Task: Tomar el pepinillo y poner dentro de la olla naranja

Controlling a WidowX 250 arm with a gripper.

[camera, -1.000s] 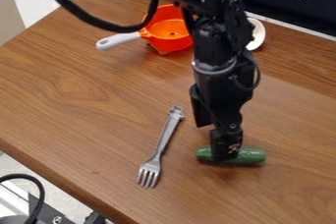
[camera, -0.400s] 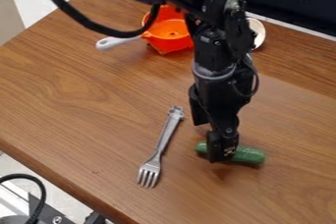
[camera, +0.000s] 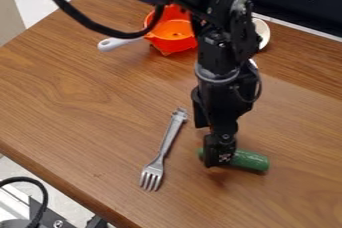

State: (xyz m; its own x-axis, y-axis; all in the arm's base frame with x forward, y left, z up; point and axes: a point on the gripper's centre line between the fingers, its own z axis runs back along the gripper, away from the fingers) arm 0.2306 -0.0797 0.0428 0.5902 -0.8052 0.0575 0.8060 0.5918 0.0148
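The black gripper point(camera: 219, 158) hangs low over the right-centre part of the table, covering the left portion of the green pickle point(camera: 250, 160). The pickle lies on the wood, with its right part exposed and a small bit of its left end showing past the gripper. Its right end points slightly toward the near edge. At the back of the table stands the orange pot point(camera: 175, 45), its grey-white handle pointing left and its right side partly behind the arm.
A grey fork point(camera: 164, 148) lies left of the gripper, tines toward the near edge. Partly behind the arm at the back is a white round item point(camera: 264, 32). The wooden table's point(camera: 60, 179) near edge slants across the lower left.
The gripper has shifted a little to the left along the pickle and slightly toward the near side. The pickle has turned slightly, its right end now lower in the view.
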